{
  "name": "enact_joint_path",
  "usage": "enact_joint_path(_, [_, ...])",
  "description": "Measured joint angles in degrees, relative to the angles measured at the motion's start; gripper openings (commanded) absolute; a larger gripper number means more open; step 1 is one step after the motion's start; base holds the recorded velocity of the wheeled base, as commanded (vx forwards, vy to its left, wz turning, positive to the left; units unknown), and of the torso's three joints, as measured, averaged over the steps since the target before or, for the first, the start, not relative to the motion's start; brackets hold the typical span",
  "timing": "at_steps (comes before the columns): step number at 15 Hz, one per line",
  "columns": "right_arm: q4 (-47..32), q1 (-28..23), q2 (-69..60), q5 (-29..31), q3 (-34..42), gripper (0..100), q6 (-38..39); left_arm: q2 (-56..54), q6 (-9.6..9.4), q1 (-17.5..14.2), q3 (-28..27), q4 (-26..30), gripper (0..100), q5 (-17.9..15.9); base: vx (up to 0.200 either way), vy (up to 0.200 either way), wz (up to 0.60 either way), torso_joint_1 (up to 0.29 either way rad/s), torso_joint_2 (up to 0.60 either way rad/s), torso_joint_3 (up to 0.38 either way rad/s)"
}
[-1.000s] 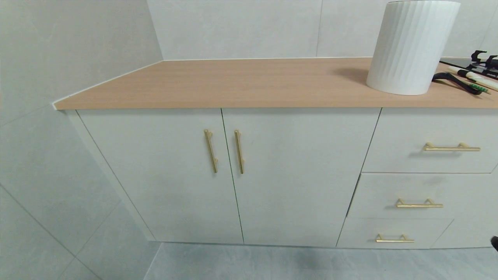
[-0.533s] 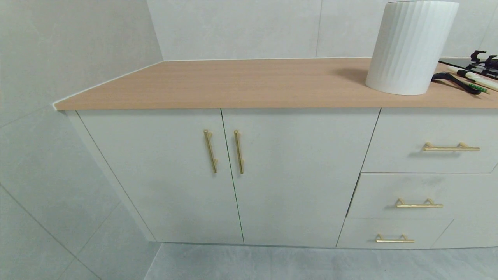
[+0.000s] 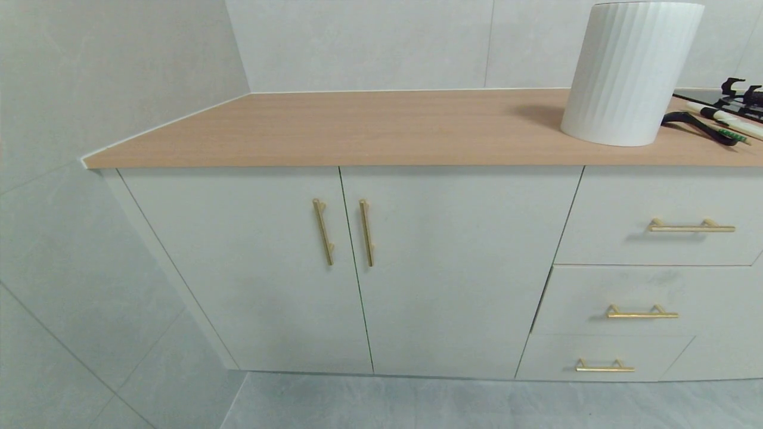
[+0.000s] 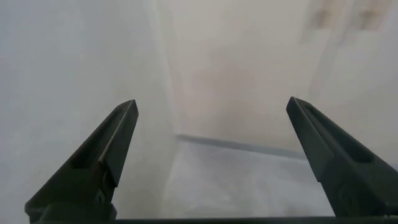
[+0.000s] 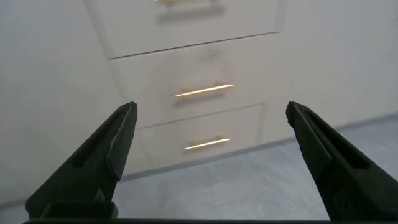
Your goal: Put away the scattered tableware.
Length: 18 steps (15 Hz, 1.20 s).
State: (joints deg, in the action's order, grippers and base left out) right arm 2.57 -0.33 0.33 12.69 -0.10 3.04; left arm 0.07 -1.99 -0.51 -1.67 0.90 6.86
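Loads of passing room is left over the left and middle of the light wooden bench [image 3: 357, 128]. The right end is blocked by a tall white ribbed cylinder container [image 3: 632, 71], with black and white utensils [image 3: 694, 121] laid just beside it. Below, the white cabinet doors [image 3: 256, 268] and drawers [image 3: 614, 238] are shut flat, with only slim gold handles [image 3: 322, 232] sticking out. The left is hemmed in by a grey tiled wall [image 3: 89, 77].

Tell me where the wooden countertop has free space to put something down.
The countertop is bare from the left wall corner to the white ribbed container, back wall to front edge. It is crowded right of the container, where dark utensils lie close beside it.
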Motion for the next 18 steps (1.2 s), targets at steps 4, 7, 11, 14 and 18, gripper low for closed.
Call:
enact_joint_path(4, [-2.4, 0.0, -0.3, -11.4, 0.0, 100, -3.1, -0.1, 1.56, 0.2, 1.5, -0.8, 100, -5.8, 0.000, 0.000, 0.00, 0.000, 0.00, 0.000])
enact_joint_path(7, [-2.5, 0.0, -0.3, -12.3, 0.0, 100, -3.4, -0.1, 1.83, 0.4, 1.6, -0.9, 100, -5.8, 0.000, 0.000, 0.00, 0.000, 0.00, 0.000])
enact_joint_path(11, [-2.6, 0.0, -0.3, -12.3, 0.0, 100, -3.3, -0.1, 1.61, 0.3, 1.7, -0.9, 100, -5.8, 0.000, 0.000, 0.00, 0.000, 0.00, 0.000])
enact_joint_path(14, [-2.6, 0.0, -0.3, -12.2, 0.0, 100, -3.4, -0.1, 1.80, 0.3, 1.7, -0.9, 100, -5.8, 0.000, 0.000, 0.00, 0.000, 0.00, 0.000])
enact_joint_path(18, [-2.7, 0.0, -0.3, -12.3, 0.0, 100, -3.3, -0.1, 1.77, 0.3, 1.7, -0.9, 100, -5.8, 0.000, 0.000, 0.00, 0.000, 0.00, 0.000])
